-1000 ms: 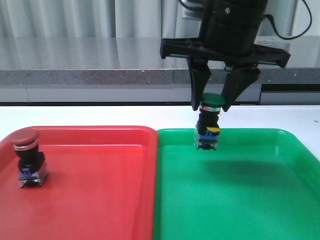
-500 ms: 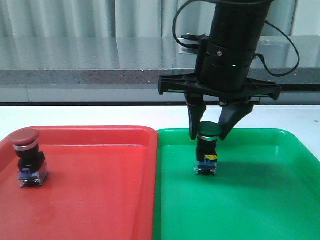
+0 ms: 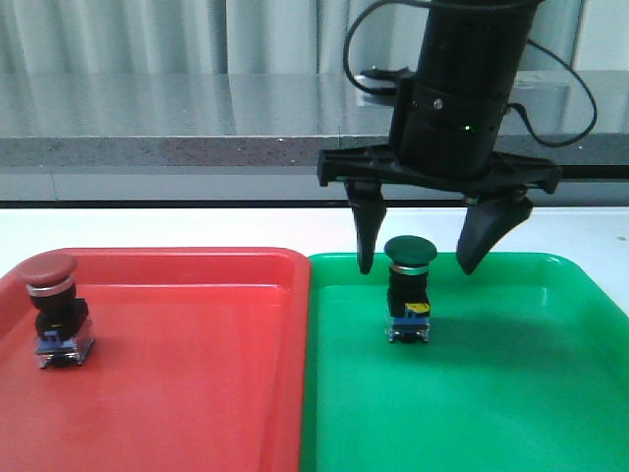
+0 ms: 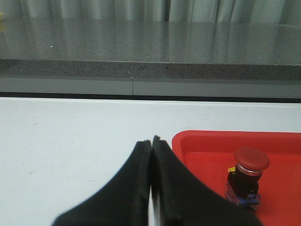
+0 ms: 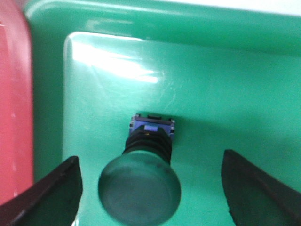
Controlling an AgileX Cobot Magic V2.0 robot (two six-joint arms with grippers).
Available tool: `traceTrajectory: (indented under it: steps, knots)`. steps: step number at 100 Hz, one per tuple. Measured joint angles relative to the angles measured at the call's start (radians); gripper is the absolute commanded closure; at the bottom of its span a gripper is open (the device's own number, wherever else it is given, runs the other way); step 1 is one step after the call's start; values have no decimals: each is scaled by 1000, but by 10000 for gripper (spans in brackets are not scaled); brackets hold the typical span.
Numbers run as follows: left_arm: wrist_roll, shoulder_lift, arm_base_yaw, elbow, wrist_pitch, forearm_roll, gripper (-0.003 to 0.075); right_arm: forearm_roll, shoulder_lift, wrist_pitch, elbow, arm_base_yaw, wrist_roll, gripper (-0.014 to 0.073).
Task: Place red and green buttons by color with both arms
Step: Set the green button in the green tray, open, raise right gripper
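The green button (image 3: 409, 290) stands upright in the green tray (image 3: 511, 393), near its far left corner; it also shows in the right wrist view (image 5: 141, 186). My right gripper (image 3: 418, 264) hangs over it, open, with one finger on each side of the cap and not touching it (image 5: 150, 188). The red button (image 3: 54, 310) stands upright at the left side of the red tray (image 3: 197, 374); it also shows in the left wrist view (image 4: 247, 181). My left gripper (image 4: 151, 141) is shut and empty over the white table beside the red tray's corner (image 4: 188, 141).
The two trays sit side by side on a white table (image 3: 147, 226). A grey counter ledge (image 3: 167, 147) runs along the back. The red tray's rim (image 5: 14, 94) lies next to the green tray in the right wrist view.
My right gripper came down with the green button, set it on the green tray, and opened its fingers. The red button has not moved.
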Motion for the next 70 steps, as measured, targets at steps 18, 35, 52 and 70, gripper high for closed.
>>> traceTrajectory:
  steps: [18, 35, 52, 70]
  knots:
    - [0, 0, 0, 0, 0, 0, 741, -8, -110, 0, 0, 0, -7, 73]
    - [0, 0, 0, 0, 0, 0, 741, -24, -221, 13, 0, 0, -16, 466]
    - [0, 0, 0, 0, 0, 0, 741, -77, -325, 46, 0, 0, -16, 652]
    - [0, 0, 0, 0, 0, 0, 741, -120, -428, 68, 3, 0, -16, 652]
